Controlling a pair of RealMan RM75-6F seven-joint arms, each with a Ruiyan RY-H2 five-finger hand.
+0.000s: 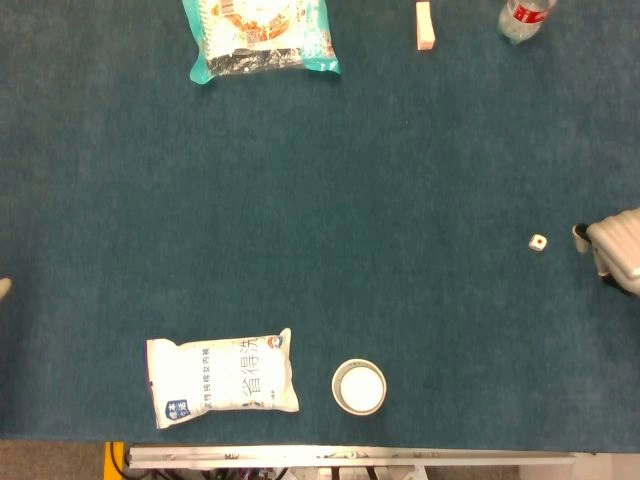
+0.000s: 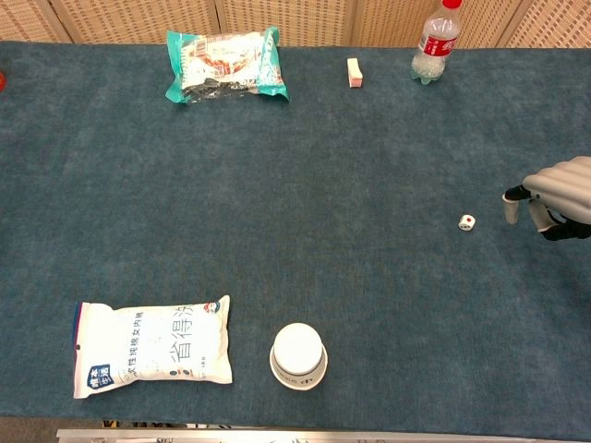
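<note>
My right hand (image 1: pixel 612 250) reaches in from the right edge of the blue cloth, seen also in the chest view as right hand (image 2: pixel 550 196). Its fingers hang apart and hold nothing. A small white die (image 1: pixel 537 242) with a red pip lies just left of its fingertips, not touched; the chest view shows the same die (image 2: pixel 466 221). Only a pale sliver of my left hand (image 1: pixel 4 288) shows at the left edge of the head view, far from everything.
A white packet of disposable underwear and an upturned white cup (image 2: pixel 298 354) lie near the front edge. At the back are a teal snack bag (image 2: pixel 226 63), a small pink block (image 2: pixel 354 72) and a plastic bottle (image 2: pixel 436 41).
</note>
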